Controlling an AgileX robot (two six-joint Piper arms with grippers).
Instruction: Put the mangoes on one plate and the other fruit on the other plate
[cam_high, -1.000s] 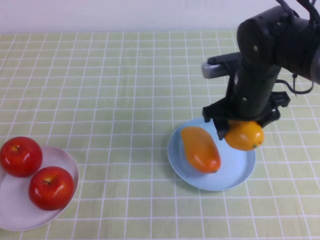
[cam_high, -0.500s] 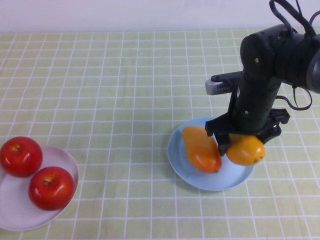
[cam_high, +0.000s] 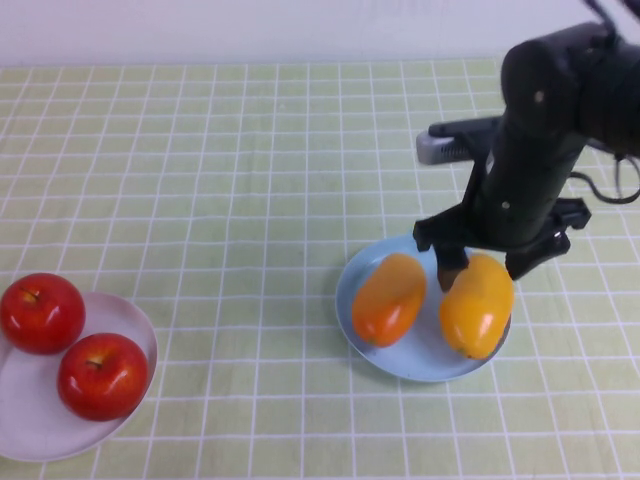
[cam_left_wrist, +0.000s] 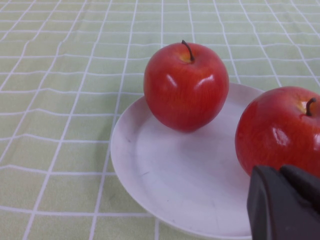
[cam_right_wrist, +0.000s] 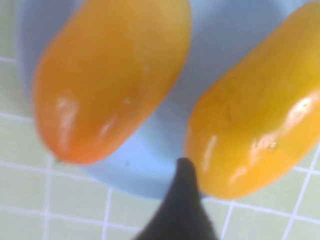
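Both mangoes lie side by side on the light blue plate (cam_high: 347, 300): the deeper orange one (cam_high: 389, 298) on its left, the yellower one (cam_high: 477, 305) on its right. My right gripper (cam_high: 486, 268) hovers open just over the yellow mango's far end, one finger on each side, not holding it. In the right wrist view one dark fingertip (cam_right_wrist: 185, 200) shows beside the yellow mango (cam_right_wrist: 255, 115) and the orange mango (cam_right_wrist: 110, 75). Two red apples (cam_high: 41, 312) (cam_high: 102, 375) rest on the white plate (cam_high: 20, 425). My left gripper (cam_left_wrist: 282, 200) sits shut beside the nearer apple (cam_left_wrist: 280, 130).
The green checked cloth covers the whole table. The white plate (cam_left_wrist: 170, 185) lies at the front left edge, the blue plate (cam_right_wrist: 150, 165) at front right, with open cloth between them and across the back.
The yellow mango tipped over onto the blue plate under the open right gripper; it now lies flat. The orange mango shifted and turned slightly left.
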